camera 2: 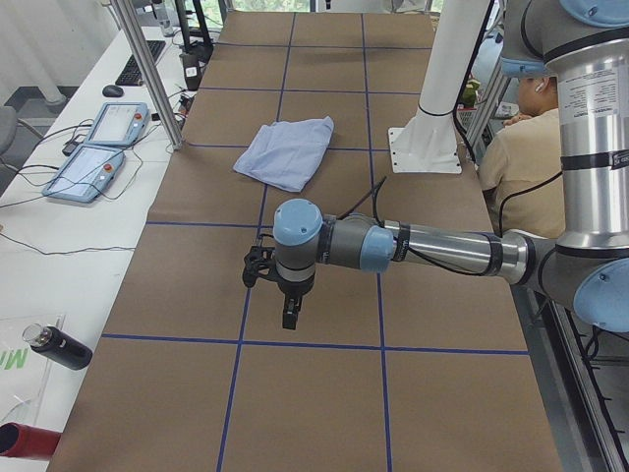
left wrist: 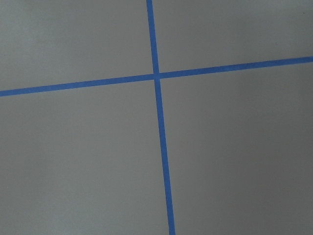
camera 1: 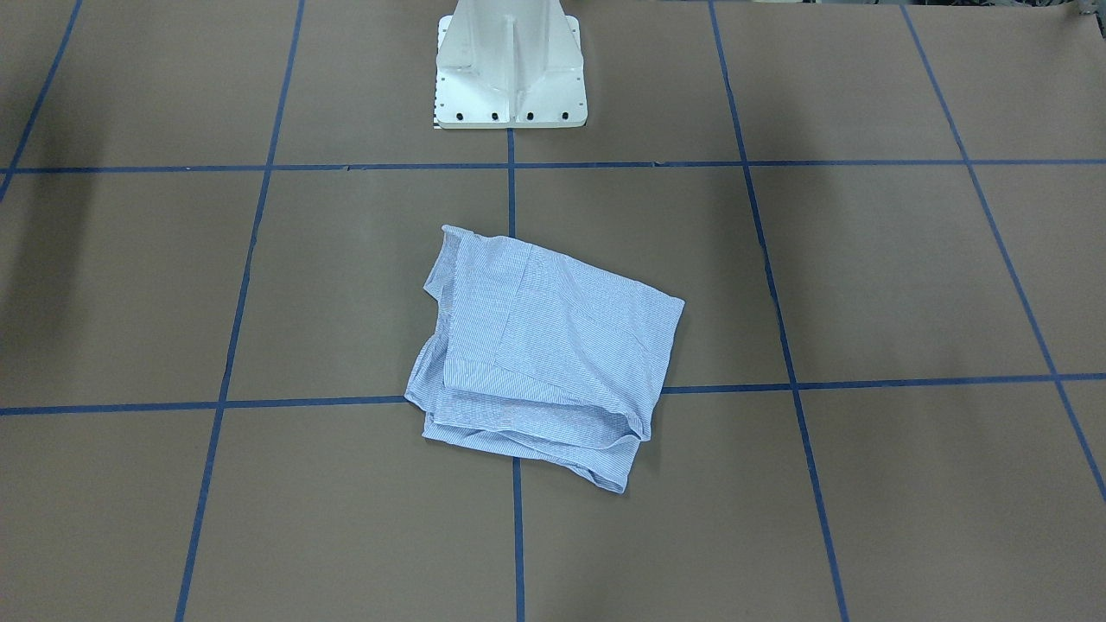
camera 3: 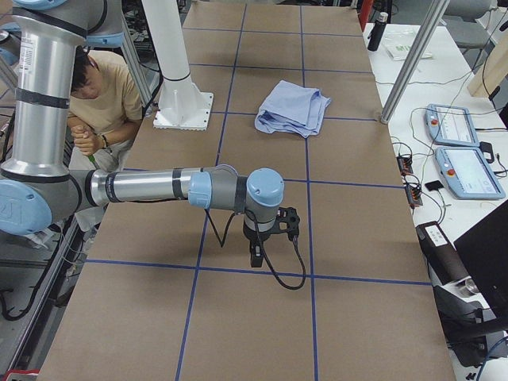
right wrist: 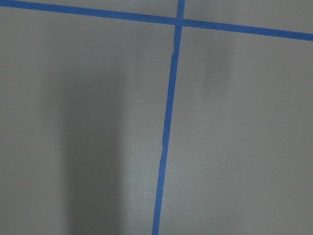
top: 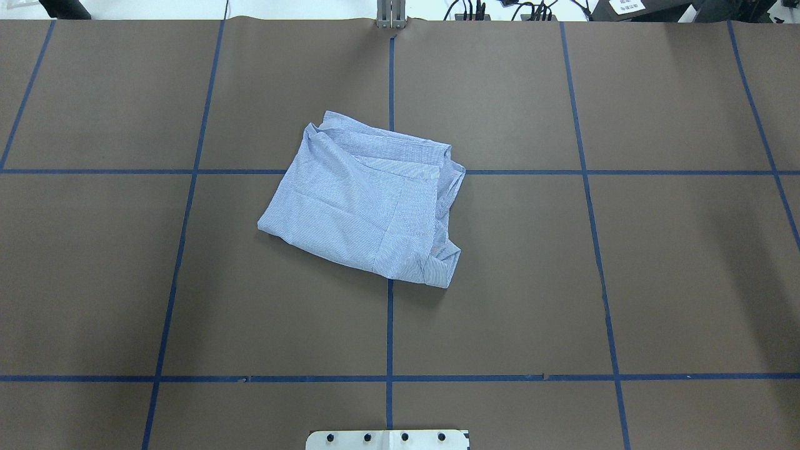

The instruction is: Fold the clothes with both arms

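We start at our left arm, which reaches out low over the brown table. Its wrist is bent so the left gripper points down at the paper, close to a blue tape line. It shows only in the side view, so we cannot tell whether its fingers are apart or together. Its wrist camera shows only bare paper and a tape crossing.

In the middle lies the shirt, a light blue striped bundle folded into a rough rectangle and skewed to the grid. It covers the crossing of the centre line and a cross line, with layered edges along one side. It sits out in front of the white pedestal, well apart from both grippers.

Further right, our right arm reaches out the same way and the right gripper points down. We cannot tell its fingers' state either. A person sits behind the pedestal.
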Motion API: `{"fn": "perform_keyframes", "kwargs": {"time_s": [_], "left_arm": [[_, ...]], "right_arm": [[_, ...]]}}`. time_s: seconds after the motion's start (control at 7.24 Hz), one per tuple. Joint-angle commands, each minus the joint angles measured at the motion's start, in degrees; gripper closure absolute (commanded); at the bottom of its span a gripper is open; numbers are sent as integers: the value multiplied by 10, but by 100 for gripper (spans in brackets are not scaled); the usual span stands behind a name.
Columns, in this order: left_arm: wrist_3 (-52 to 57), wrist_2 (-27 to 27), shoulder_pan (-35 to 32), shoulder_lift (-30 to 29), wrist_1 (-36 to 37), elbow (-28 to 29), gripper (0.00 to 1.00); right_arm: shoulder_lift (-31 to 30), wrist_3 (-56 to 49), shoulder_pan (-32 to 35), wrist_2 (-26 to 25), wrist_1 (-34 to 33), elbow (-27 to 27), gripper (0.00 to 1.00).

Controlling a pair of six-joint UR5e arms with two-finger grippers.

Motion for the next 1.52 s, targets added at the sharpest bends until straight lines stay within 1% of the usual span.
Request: {"fn": "perform_keyframes", "kwargs": {"time_s": [0.0,0.69,1.38], "left_arm": [[-1,-1,0,0,-1,1,0],[0,-1,0,0,-1,-1,0],[-1,-1,0,0,0,14,0]], "right_arm": [[1,1,0,2,0,8,0],[2,-1,0,-3,1,8,0],[6,-3,0,-3,1,13,0]]}}
